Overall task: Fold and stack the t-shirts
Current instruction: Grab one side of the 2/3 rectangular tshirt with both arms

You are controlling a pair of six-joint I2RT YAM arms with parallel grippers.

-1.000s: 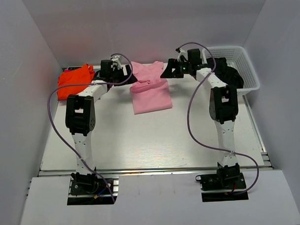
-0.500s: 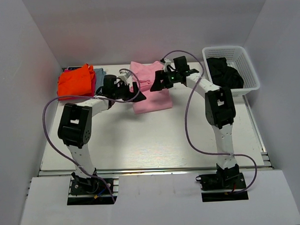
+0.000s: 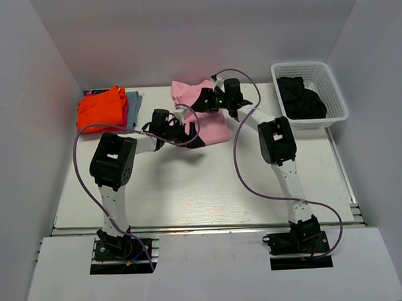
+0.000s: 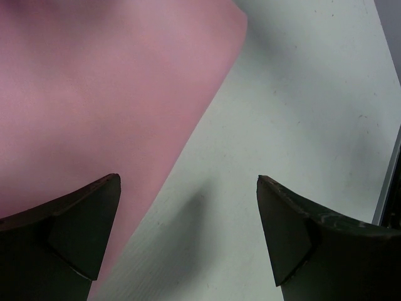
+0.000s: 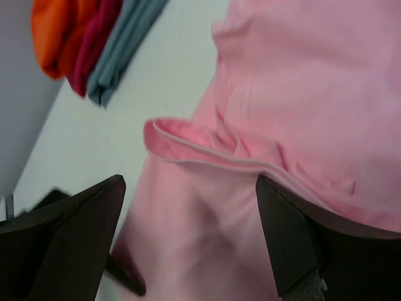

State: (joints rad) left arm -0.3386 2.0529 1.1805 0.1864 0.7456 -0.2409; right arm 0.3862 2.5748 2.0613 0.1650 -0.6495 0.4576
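Observation:
The light pink t-shirt [image 3: 217, 129] lies partly folded at the back middle of the table. My left gripper [image 3: 194, 133] is open and low at its near left corner. In the left wrist view the gripper [image 4: 188, 232] straddles the pink cloth's [image 4: 94, 94] edge, one finger over cloth and one over bare table. My right gripper [image 3: 201, 103] is open above the shirt's far part. In the right wrist view the gripper [image 5: 188, 238] hovers over a folded pink hem [image 5: 188, 141]. The orange t-shirt [image 3: 99, 109] tops a stack at the back left.
The stack shows orange [image 5: 59, 31], red [image 5: 94, 47] and grey-blue [image 5: 125, 44] layers. A white basket [image 3: 338, 96] at the back right holds a black t-shirt [image 3: 299, 97]. White walls close in the table on three sides.
Both arms have moved inward onto the pink shirt. The left gripper went right and nearer, to its near left corner. The right gripper swung left over its far part.

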